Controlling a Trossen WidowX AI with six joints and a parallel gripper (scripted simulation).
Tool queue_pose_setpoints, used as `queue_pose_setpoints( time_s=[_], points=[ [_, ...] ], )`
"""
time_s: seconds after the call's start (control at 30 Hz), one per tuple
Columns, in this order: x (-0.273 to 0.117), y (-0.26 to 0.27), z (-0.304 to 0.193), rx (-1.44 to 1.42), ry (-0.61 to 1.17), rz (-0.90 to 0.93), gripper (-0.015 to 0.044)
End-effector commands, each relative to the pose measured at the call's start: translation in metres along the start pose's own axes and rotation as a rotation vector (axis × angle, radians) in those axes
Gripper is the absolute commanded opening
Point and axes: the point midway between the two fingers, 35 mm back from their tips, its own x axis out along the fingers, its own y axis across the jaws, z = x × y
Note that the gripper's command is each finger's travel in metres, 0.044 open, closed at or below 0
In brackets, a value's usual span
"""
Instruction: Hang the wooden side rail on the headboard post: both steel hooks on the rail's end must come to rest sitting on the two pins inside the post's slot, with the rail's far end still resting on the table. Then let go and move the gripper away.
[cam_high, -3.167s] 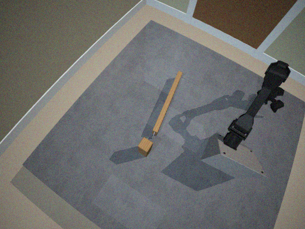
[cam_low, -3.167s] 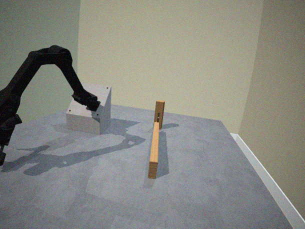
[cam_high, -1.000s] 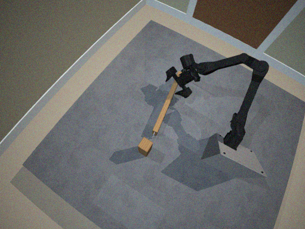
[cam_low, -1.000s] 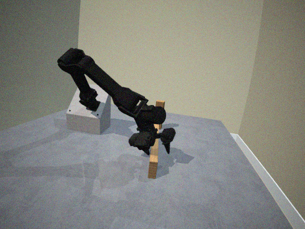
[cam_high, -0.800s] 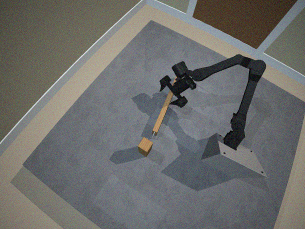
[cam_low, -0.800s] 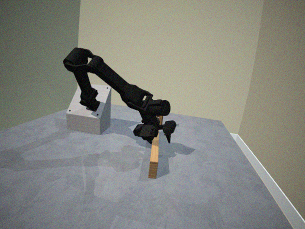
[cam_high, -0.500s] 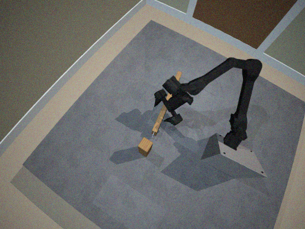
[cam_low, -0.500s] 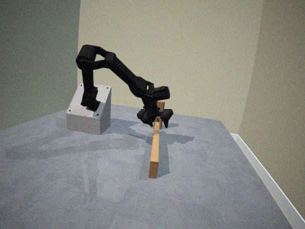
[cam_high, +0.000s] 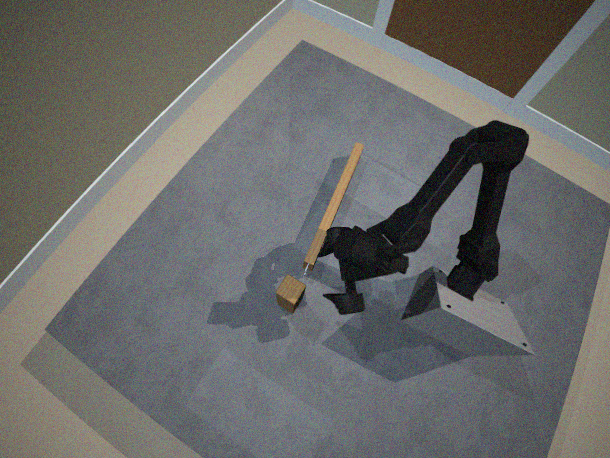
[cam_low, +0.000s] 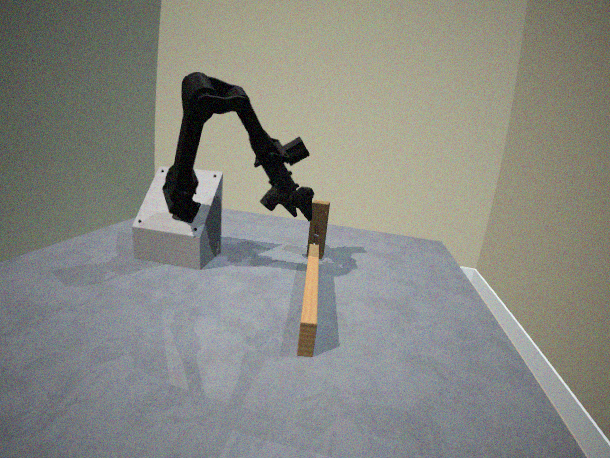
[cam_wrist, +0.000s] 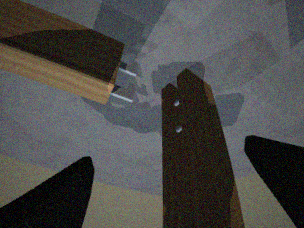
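Note:
The wooden rail (cam_high: 342, 190) (cam_low: 311, 290) (cam_wrist: 60, 82) lies along the table on its narrow edge. Two steel hooks (cam_high: 306, 270) (cam_wrist: 125, 96) stick out of its end toward the post. The headboard post (cam_high: 291, 288) (cam_low: 321, 217) (cam_wrist: 197, 170) stands upright just beyond that end. Two pins (cam_wrist: 178, 116) show in its dark side. In the wrist view a gap separates hooks and pins. My gripper (cam_high: 321, 275) (cam_low: 302, 217) (cam_wrist: 171, 154) is open and empty, beside the post and the rail's hooked end. In the wrist view the post shows between the fingers without contact visible.
The arm's wedge-shaped grey base (cam_high: 487, 315) (cam_low: 167, 247) stands on the table on the robot's side of the rail. The arm arches from it down to the post. A pale raised rim (cam_low: 530, 345) runs beyond the table's right edge in the exterior view.

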Motion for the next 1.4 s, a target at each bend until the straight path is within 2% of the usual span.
queue_pose_setpoints(
  time_s=[0.0,0.8,1.1,1.37],
  points=[
    [-0.016,-0.039,0.007,0.124,0.043,0.060,0.0440],
    [-0.016,-0.039,0.007,0.111,0.042,0.058,0.0440],
    [-0.010,-0.030,0.013,-0.538,0.044,-0.046,0.0440],
    [-0.007,-0.022,0.018,-1.120,0.146,-0.138,0.0440]
  ],
)
